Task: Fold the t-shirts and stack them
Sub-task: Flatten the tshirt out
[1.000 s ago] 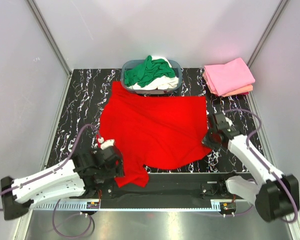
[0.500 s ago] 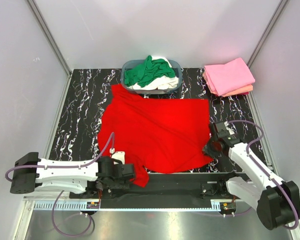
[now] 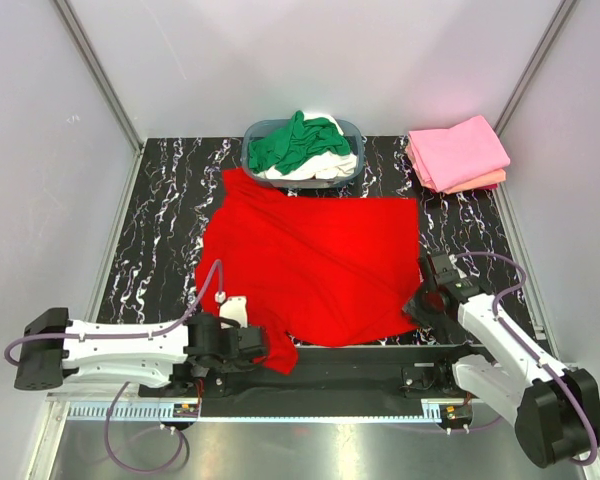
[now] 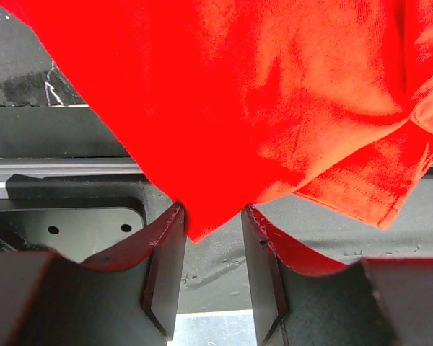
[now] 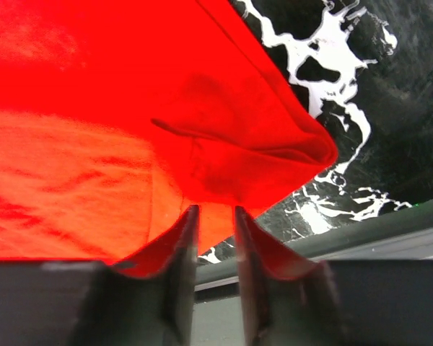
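Two grippers are on the red t-shirt [image 3: 310, 265], spread flat on the marbled table [image 3: 160, 220] just in front of the blue-grey basket [image 3: 248, 140], one sleeve right up against it. The left gripper [image 4: 211, 216] is at the shirt's left corner farthest from the basket, jaws narrowly apart, a fabric tip between them, not pinched. The right gripper [image 5: 215, 213] is at the opposite far corner, slim gap, hem between the fingers. Green t-shirt [image 3: 290, 145] and white t-shirt [image 3: 330, 168] are heaped in the basket; pink t-shirt [image 3: 458, 150] is folded just to its right.
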Robot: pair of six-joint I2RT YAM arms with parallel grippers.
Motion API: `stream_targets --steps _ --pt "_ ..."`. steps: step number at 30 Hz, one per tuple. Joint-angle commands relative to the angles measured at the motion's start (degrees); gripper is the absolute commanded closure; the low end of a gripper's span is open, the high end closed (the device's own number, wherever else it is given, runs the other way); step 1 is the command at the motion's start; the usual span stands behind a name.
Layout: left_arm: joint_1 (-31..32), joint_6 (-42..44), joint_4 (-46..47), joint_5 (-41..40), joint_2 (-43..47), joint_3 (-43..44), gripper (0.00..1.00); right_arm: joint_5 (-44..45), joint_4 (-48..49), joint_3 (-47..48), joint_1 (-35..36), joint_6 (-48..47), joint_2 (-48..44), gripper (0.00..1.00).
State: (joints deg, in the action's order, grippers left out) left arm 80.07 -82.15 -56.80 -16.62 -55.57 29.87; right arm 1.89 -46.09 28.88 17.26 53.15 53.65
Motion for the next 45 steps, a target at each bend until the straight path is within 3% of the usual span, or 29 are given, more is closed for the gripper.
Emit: stream_targets --steps 1,3,4,13,26,30,38,39,41,43,45 --pt "0.2 -1.6 0.3 -2.9 2.4 -0.8 0.58 0.5 2.8 2.0 0.3 -0.3 0.0 0.57" --pt "0.2 -1.8 -0.5 -2.9 3.4 -0.9 0.55 1.5 4.0 3.5 0.3 -0.8 1.0 0.45" --pt "0.2 -2.0 -0.8 -3.1 3.6 -1.0 0.54 2.0 4.4 5.4 0.3 -1.5 1.9 0.44" --pt "0.2 -3.2 -0.6 -3.7 8.0 -2.9 0.51 1.0 7.1 6.5 0.3 -4.2 13.8 0.53" --pt "0.2 -2.8 1.2 -3.9 10.3 -5.0 0.51 0.0 7.1 7.4 0.5 -5.2 18.6 0.79" --pt "0.2 -2.7 1.7 -3.9 11.1 -5.5 0.51 -0.2 7.1 7.9 0.4 -5.6 19.4 1.00" --pt "0.2 -2.6 2.0 -4.1 12.0 -6.0 0.51 0.2 0.7 8.6 0.5 -4.8 10.7 1.00" --pt "0.2 -2.5 2.1 -4.2 12.0 -6.0 0.51 0.3 -1.3 9.3 0.5 -4.4 9.4 0.92" --pt "0.2 -2.5 2.1 -4.3 11.9 -6.0 0.51 0.7 -2.4 10.0 0.5 -3.4 5.1 0.55" --pt "0.2 -2.5 2.1 -4.2 12.1 -6.0 0.51 2.7 -4.5 11.6 0.4 -2.1 3.2 0.44" --pt "0.2 -2.5 2.3 -4.2 12.3 -6.2 0.51 5.7 -6.0 12.8 0.4 -2.2 3.2 0.40"
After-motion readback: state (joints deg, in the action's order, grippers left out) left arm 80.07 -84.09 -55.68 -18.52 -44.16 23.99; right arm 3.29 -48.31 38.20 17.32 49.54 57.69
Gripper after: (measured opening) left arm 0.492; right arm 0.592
